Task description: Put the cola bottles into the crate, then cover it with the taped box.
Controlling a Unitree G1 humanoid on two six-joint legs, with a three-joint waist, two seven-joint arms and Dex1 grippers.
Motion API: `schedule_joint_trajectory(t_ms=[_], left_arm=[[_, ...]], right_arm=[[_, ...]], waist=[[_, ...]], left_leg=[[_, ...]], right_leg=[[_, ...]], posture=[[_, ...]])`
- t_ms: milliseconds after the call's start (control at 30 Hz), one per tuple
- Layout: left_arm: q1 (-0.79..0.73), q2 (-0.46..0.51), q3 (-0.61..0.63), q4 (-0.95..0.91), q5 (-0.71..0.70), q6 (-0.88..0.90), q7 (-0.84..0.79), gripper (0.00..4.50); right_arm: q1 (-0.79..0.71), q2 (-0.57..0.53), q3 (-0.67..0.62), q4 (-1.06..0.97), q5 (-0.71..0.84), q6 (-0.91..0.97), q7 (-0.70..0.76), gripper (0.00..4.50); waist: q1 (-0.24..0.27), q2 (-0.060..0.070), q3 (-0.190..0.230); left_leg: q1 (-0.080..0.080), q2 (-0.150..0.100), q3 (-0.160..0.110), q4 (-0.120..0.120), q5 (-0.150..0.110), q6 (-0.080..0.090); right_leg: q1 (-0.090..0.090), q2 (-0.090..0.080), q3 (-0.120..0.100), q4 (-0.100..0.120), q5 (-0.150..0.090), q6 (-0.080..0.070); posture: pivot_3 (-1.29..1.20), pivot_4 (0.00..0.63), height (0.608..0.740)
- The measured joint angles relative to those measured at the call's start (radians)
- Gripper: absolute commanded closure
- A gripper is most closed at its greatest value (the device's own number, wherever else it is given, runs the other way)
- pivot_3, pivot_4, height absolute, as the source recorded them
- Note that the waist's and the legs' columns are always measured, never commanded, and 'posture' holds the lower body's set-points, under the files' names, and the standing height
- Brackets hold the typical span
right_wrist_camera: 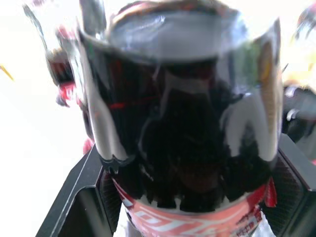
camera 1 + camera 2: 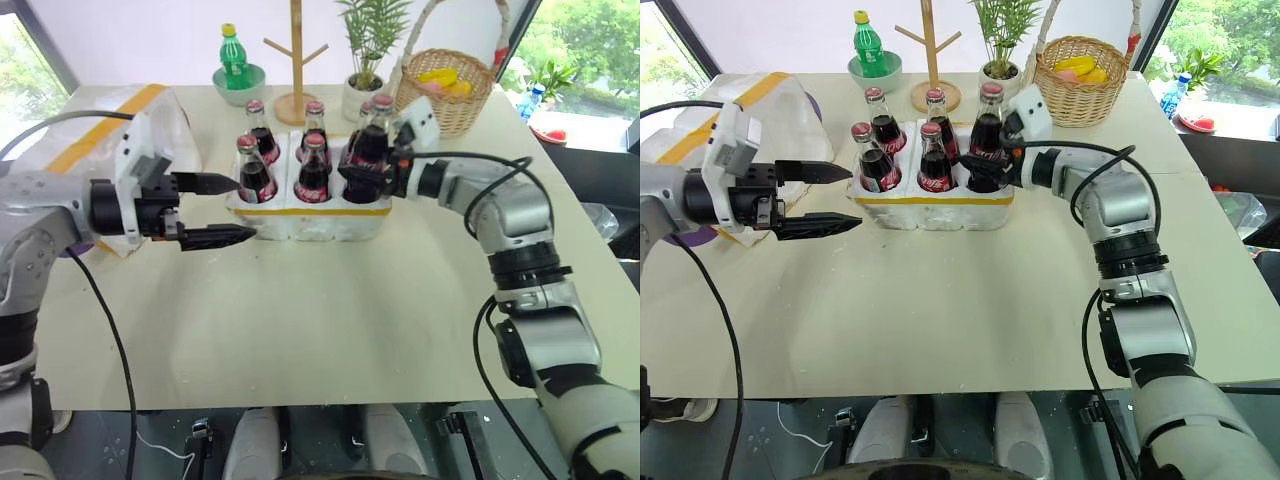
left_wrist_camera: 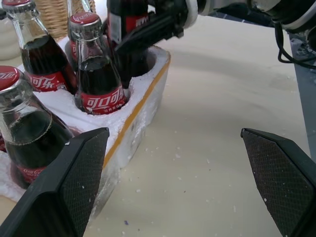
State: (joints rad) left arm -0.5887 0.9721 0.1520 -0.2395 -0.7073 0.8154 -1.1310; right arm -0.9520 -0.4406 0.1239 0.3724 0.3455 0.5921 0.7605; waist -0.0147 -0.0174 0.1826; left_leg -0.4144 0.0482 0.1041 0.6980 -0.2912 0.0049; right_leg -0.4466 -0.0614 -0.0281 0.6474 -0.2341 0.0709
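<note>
Black fingers of the left gripper (image 2: 218, 210) hang wide apart and empty, just beside the crate (image 2: 305, 215) on the bench; beyond, the right gripper (image 2: 978, 168) clamps an upright cola bottle (image 2: 985, 135) over the near-right well.

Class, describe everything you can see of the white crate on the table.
The crate is a low white tray that looks like styrofoam, with a yellow tape strip along its near edge and crumbly, flaking rims. It sits flat on the table, in front of the basket. Cola bottles stand upright in its wells. The right gripper, jaws shut on a bottle, is at its right end; the left gripper hovers open beside its left end.
</note>
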Motion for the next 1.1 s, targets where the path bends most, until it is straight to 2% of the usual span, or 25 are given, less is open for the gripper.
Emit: schedule_joint_trajectory(t_ms=[67, 100, 133, 267, 433, 600, 733, 867, 1000, 1100], left_arm=[[0.008, 0.002, 0.003, -0.001, 0.000, 0.000, 0.002, 0.00], [0.017, 0.003, 0.003, -0.001, -0.001, 0.000, 0.004, 0.00], [0.023, 0.003, 0.003, -0.001, -0.001, 0.000, 0.004, 0.00], [0.042, 0.004, 0.017, -0.005, -0.004, 0.000, 0.005, 0.00], [0.066, 0.028, 0.091, -0.012, -0.031, 0.012, 0.027, 0.00], [0.307, 0.182, 0.336, -0.017, 0.037, 0.030, 0.036, 0.00], [0.504, 0.258, 0.516, 0.025, 0.139, 0.008, -0.026, 0.00], [0.618, 0.399, 0.659, 0.265, 0.290, -0.040, -0.152, 0.00], [0.626, 0.495, 0.655, 0.469, 0.389, -0.161, -0.222, 0.00], [0.507, 0.521, 0.490, 0.618, 0.402, -0.229, -0.211, 0.00]], right_arm=[[0.000, 0.006, 0.006, 0.022, -0.017, 0.002, -0.002, 0.56], [0.000, 0.011, 0.003, 0.024, -0.017, 0.003, -0.004, 0.19], [-0.001, 0.013, -0.001, 0.022, -0.017, 0.003, -0.003, 0.09], [0.002, -0.009, -0.016, -0.055, -0.009, 0.055, 0.009, 0.09], [0.025, -0.144, -0.048, -0.226, 0.040, 0.137, 0.105, 0.09], [0.023, -0.382, -0.172, -0.279, 0.135, 0.252, 0.241, 0.09], [0.000, -0.443, -0.213, -0.282, 0.172, 0.263, 0.306, 0.09], [0.000, -0.453, -0.207, -0.238, 0.155, 0.220, 0.335, 0.09], [0.000, -0.425, -0.183, -0.228, 0.149, 0.190, 0.351, 0.09], [-0.001, -0.393, -0.176, -0.221, 0.149, 0.182, 0.351, 0.09]], waist=[[0.000, 0.000, 0.000], [0.000, 0.000, 0.000], [0.000, 0.000, 0.000], [0.001, 0.000, 0.000], [0.003, 0.000, 0.000], [-0.005, 0.001, 0.001], [-0.008, 0.000, 0.001], [-0.006, 0.000, 0.001], [0.000, 0.001, 0.001], [0.002, 0.001, 0.001]], left_leg=[[0.000, 0.000, 0.000, 0.000, 0.000, 0.000], [0.000, 0.000, 0.000, 0.000, 0.000, 0.000], [0.000, 0.000, 0.000, 0.000, 0.000, -0.001], [0.000, 0.000, 0.000, 0.000, 0.000, 0.000], [0.000, 0.000, -0.001, 0.000, -0.001, 0.003], [0.002, 0.001, -0.001, -0.002, -0.002, 0.003], [0.007, 0.002, 0.001, -0.006, -0.002, 0.002], [0.007, 0.002, 0.004, -0.008, -0.001, 0.000], [0.007, 0.001, 0.006, -0.012, 0.000, -0.001], [0.005, 0.001, 0.007, -0.013, 0.001, -0.002]], right_leg=[[0.000, 0.000, 0.000, 0.000, 0.000, 0.000], [0.000, 0.000, 0.000, 0.000, 0.000, 0.000], [0.000, 0.000, 0.000, 0.000, 0.000, 0.000], [0.000, 0.000, 0.000, 0.000, 0.000, 0.000], [0.001, -0.001, -0.001, 0.000, 0.000, 0.000], [-0.001, -0.001, 0.000, -0.001, -0.001, -0.001], [0.002, -0.001, 0.000, -0.001, -0.003, -0.006], [-0.001, -0.001, 0.000, -0.001, -0.004, -0.007], [-0.003, -0.004, 0.000, -0.001, -0.004, -0.007], [-0.005, -0.003, 0.000, 0.000, -0.003, -0.006]], posture=[[0.00, 0.150, 0.740], [0.00, 0.150, 0.740], [0.00, 0.150, 0.740], [0.00, 0.150, 0.740], [0.00, 0.150, 0.740], [0.00, 0.150, 0.740], [0.00, 0.150, 0.740], [0.00, 0.150, 0.740], [0.00, 0.150, 0.740], [0.00, 0.150, 0.740]])
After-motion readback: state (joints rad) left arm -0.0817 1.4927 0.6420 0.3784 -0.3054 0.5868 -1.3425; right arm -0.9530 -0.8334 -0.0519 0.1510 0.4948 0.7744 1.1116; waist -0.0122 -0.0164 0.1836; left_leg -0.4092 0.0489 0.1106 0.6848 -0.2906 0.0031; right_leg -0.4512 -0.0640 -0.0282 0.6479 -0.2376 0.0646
